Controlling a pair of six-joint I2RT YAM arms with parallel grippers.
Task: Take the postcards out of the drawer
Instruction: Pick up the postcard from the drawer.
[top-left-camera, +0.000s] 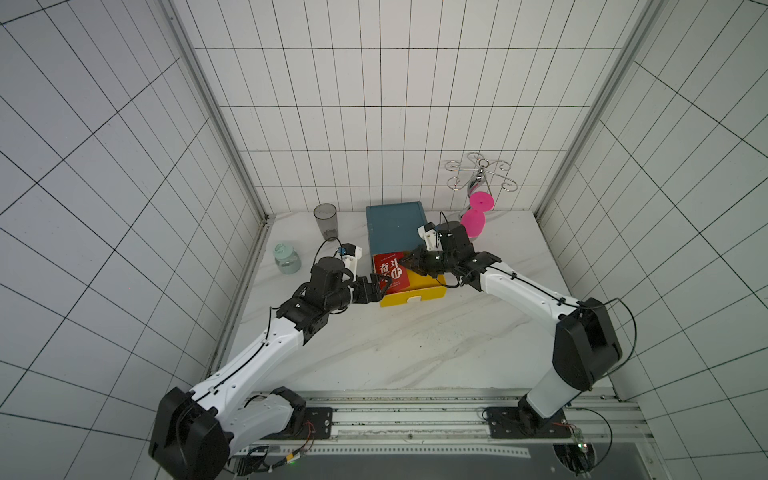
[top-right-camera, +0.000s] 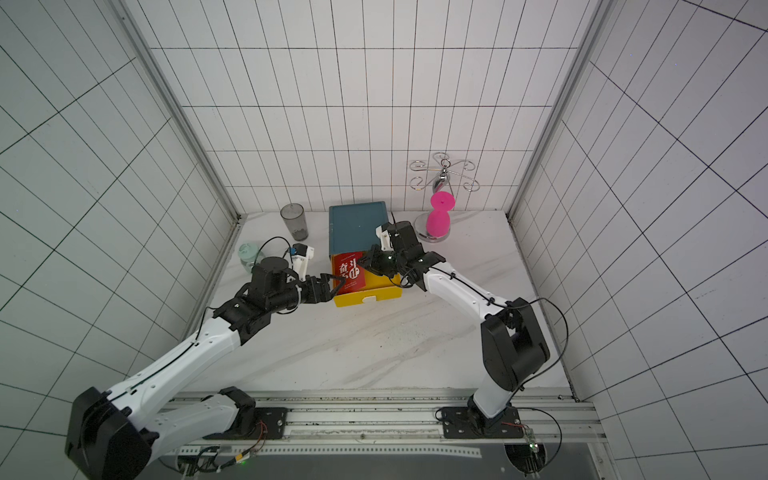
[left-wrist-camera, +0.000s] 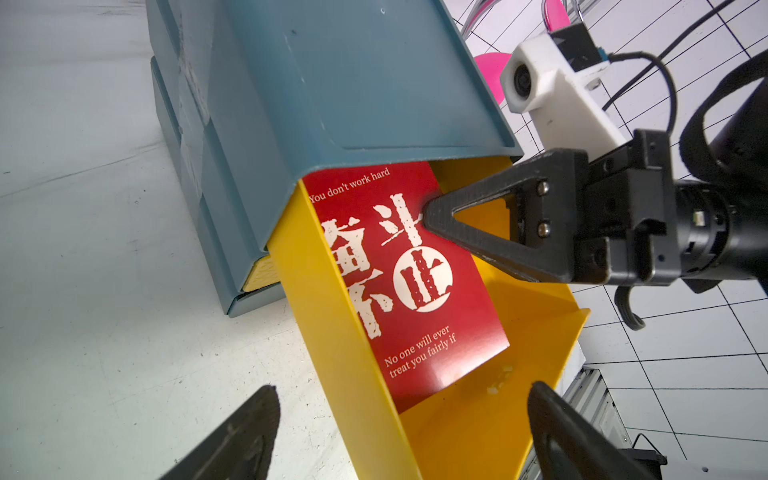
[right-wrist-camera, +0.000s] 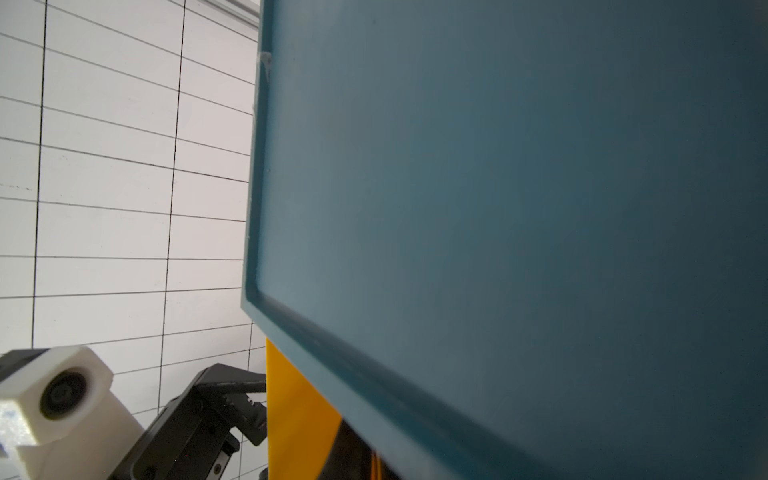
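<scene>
One red card (left-wrist-camera: 407, 282) shows, leaning in the open yellow drawer (left-wrist-camera: 478, 436), its far end tucked under the blue cabinet (left-wrist-camera: 332, 83). The right tool (left-wrist-camera: 428, 212) is closed, its tip seemingly pinching the card's edge. The left tool (left-wrist-camera: 401, 390) gapes wide and empty at the drawer's front. Best to draw the card out along the drawer, slowly, clearing the cabinet lip; more cards may lie beneath.

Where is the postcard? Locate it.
In both top views the red postcard sits in the open yellow drawer, right end effector shut on its edge.
</scene>
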